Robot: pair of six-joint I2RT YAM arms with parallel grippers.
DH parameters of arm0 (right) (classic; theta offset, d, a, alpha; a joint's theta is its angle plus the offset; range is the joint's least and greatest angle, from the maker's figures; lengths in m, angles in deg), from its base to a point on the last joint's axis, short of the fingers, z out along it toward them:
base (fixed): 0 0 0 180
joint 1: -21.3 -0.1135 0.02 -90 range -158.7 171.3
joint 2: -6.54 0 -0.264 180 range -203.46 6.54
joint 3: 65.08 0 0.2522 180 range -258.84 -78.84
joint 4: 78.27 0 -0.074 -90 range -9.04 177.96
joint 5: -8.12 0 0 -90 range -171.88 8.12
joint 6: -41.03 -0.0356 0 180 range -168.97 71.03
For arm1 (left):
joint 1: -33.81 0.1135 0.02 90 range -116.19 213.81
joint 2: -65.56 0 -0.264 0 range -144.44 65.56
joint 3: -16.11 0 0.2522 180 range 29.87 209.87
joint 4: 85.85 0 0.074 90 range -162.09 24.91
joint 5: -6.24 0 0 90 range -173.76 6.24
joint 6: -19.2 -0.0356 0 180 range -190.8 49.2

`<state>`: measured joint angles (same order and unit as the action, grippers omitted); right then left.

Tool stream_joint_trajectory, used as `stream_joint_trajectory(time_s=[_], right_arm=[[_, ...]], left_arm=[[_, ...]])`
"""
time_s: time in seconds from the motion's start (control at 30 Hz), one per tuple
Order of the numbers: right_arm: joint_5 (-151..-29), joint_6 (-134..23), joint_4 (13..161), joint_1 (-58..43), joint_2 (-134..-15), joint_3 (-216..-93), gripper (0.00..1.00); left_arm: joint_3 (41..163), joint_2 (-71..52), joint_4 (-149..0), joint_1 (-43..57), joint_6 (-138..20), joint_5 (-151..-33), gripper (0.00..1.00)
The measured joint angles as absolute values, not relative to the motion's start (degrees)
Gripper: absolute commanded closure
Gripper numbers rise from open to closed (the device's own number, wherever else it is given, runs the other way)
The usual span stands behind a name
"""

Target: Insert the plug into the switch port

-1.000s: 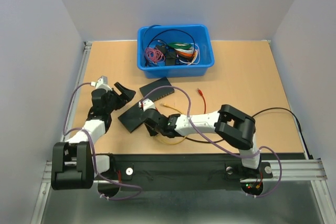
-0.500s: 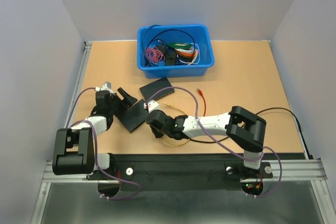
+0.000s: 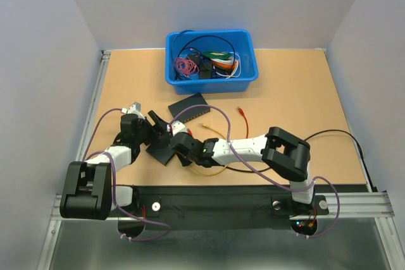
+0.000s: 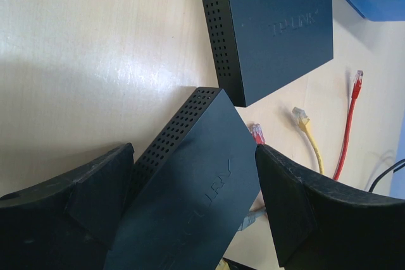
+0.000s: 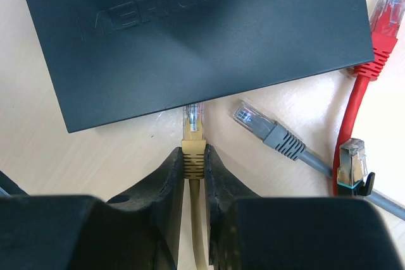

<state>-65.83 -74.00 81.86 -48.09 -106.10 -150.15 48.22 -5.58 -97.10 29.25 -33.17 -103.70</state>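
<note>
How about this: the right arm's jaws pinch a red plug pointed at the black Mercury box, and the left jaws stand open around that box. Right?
Not quite: the right wrist view shows the pinched plug is yellow, not red. It points at the black Mercury box, and the left jaws stand open around that box.

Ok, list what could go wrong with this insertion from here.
The left gripper stands open around the Mercury switch, not clamped; a push could slide the switch away.
No port shows at the edge where the yellow plug, held in the shut right gripper, points; it may butt against the switch.
The loose grey plug lies close beside and could be dragged along.
</note>
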Motion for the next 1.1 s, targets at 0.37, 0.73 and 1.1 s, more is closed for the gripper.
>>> stream_joint_trajectory(time_s=[0.37,0.73,1.1], right_arm=[[-65.7,-73.5,81.2,-48.2,-106.5,-150.8,1.00],[-65.3,-68.3,83.2,-48.2,-107.4,-150.8,1.00],[-64.6,-67.2,83.1,-48.0,-108.8,-152.7,1.00]], left_arm=[[48.2,-5.6,-97.2,29.3,-33.4,-103.7,0.11],[48.4,-7.9,-100.3,29.1,-35.3,-104.5,0.12],[48.4,-8.2,-101.2,27.6,-36.6,-102.2,0.15]])
